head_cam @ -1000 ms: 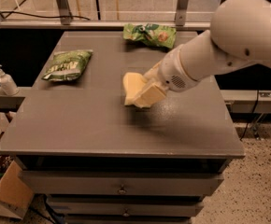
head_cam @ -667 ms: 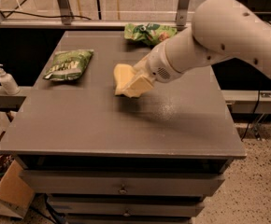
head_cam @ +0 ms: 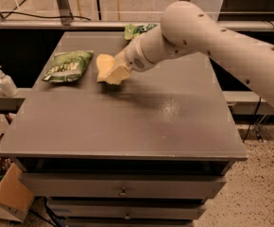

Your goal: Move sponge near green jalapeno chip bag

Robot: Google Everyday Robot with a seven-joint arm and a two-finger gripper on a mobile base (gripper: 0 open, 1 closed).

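Observation:
The sponge (head_cam: 105,66) is held in my gripper (head_cam: 112,73), just above the grey table top. The cream fingers (head_cam: 119,73) are shut on it. The dark olive-green jalapeno chip bag (head_cam: 68,65) lies flat on the table just left of the sponge, a small gap apart. My white arm reaches in from the upper right.
A brighter green bag (head_cam: 138,30) lies at the back of the table (head_cam: 127,122), partly behind my arm. A soap dispenser bottle (head_cam: 5,82) stands on a ledge to the left. Cardboard boxes (head_cam: 4,197) sit on the floor at lower left.
My gripper has carried the sponge leftward across the table, from the middle toward the dark green chip bag.

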